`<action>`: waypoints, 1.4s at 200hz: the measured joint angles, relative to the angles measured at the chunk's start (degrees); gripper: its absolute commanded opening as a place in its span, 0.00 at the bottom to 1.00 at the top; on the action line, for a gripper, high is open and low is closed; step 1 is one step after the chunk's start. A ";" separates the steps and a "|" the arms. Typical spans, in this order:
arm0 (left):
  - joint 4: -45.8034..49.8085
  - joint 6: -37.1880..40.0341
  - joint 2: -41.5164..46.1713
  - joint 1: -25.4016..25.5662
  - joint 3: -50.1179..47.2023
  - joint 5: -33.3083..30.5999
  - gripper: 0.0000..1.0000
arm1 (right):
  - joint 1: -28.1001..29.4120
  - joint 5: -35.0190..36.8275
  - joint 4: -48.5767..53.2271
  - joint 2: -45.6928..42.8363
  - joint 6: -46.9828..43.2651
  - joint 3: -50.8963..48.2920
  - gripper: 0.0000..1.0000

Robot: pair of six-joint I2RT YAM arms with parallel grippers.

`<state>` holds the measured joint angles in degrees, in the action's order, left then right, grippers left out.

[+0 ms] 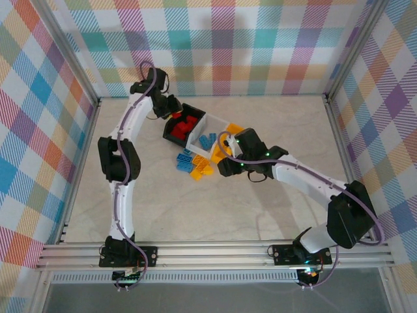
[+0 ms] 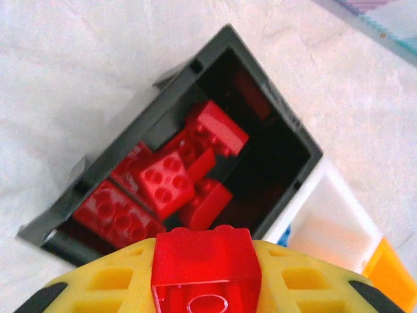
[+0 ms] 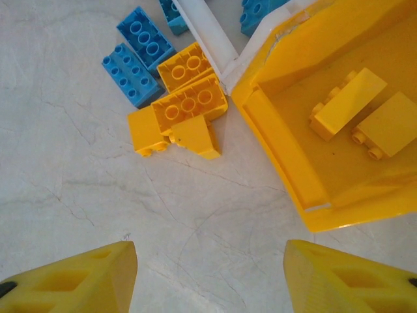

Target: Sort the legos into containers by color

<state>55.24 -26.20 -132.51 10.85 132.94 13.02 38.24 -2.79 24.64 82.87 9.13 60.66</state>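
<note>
My left gripper (image 2: 203,277) is shut on a red lego (image 2: 203,254) and hangs over the near edge of the black container (image 2: 130,137), which holds several red legos (image 2: 163,182). In the top view that left gripper (image 1: 171,112) sits at the black container (image 1: 174,134). My right gripper (image 3: 208,274) is open over bare table, nothing between its fingers. Ahead of it lie loose yellow legos (image 3: 186,107) and blue legos (image 3: 137,59). The yellow container (image 3: 280,143) to its right holds two yellow legos (image 3: 348,101). The white container (image 1: 197,134) holds blue legos (image 1: 207,140).
The three containers stand side by side in a diagonal row at mid-table; the white one (image 2: 332,215) is between black and yellow (image 2: 391,274). Loose legos (image 1: 194,163) lie in front of the row, left of my right gripper (image 1: 225,166). Metal rails edge the table.
</note>
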 measured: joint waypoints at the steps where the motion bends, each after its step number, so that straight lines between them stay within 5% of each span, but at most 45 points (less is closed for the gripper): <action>1: 0.04 -0.07 -0.20 0.00 0.24 0.00 0.34 | 0.00 0.04 0.04 -0.11 -0.09 -0.07 0.62; 49: 0.11 -3.93 -11.30 0.33 8.98 0.22 0.45 | 0.00 0.20 0.61 -3.19 -1.70 -2.49 0.62; 92: -0.76 -5.79 -11.63 1.03 10.49 1.09 0.59 | 0.00 -0.50 0.79 -5.84 -2.36 -5.64 0.62; 154: 1.64 -4.79 -10.60 2.21 9.66 0.96 0.63 | 0.42 -5.31 -0.46 -5.35 -2.54 -6.69 0.63; 234: 1.57 1.86 24.65 5.20 -34.21 -2.62 0.68 | 3.98 -8.57 -5.42 1.51 -2.89 -6.67 0.63; 280: 1.14 2.67 32.35 5.20 -49.07 -3.82 0.69 | 5.31 -7.98 -7.87 12.17 -4.90 -4.42 0.62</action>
<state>56.38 -23.53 -100.16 16.05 83.88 9.19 43.55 -10.76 16.78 95.04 4.23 56.25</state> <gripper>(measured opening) 0.688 0.621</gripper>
